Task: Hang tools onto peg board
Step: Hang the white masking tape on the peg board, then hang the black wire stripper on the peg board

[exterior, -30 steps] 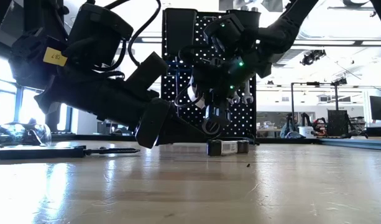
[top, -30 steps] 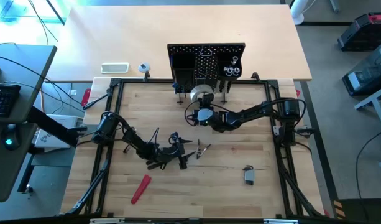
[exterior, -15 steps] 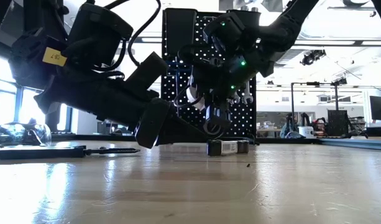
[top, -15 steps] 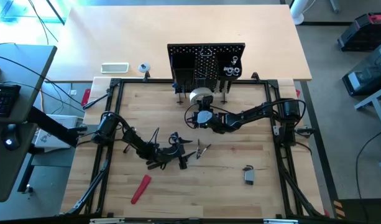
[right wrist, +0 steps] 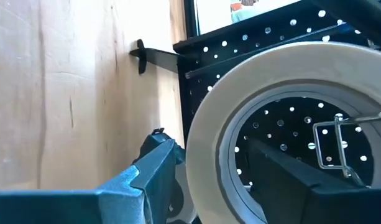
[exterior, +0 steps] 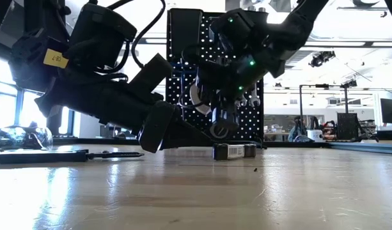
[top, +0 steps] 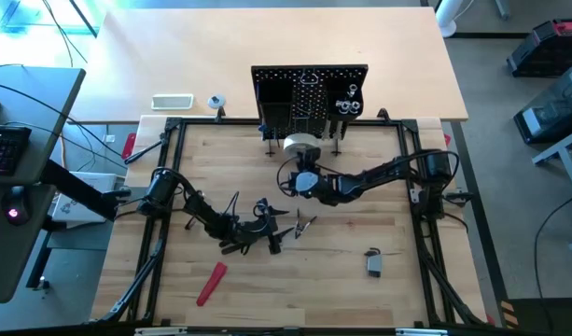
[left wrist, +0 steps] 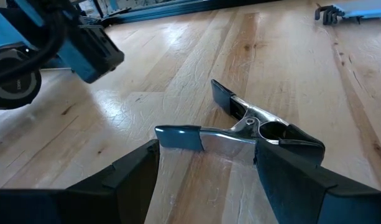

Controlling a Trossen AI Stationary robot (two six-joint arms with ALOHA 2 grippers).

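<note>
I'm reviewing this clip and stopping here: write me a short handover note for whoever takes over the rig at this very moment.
Right gripper: at the foot of the peg board, fingers either side of the white tape roll, which sits over a wire hook; whether it grips cannot be told.
Left gripper: open, low over the table, just short of a metal spring clamp.
Done: wrenches appear hung on the board.
Left: confirm the roll is hooked, then hang the clamp, the red-handled tool and the small item near the table's front right.
</note>
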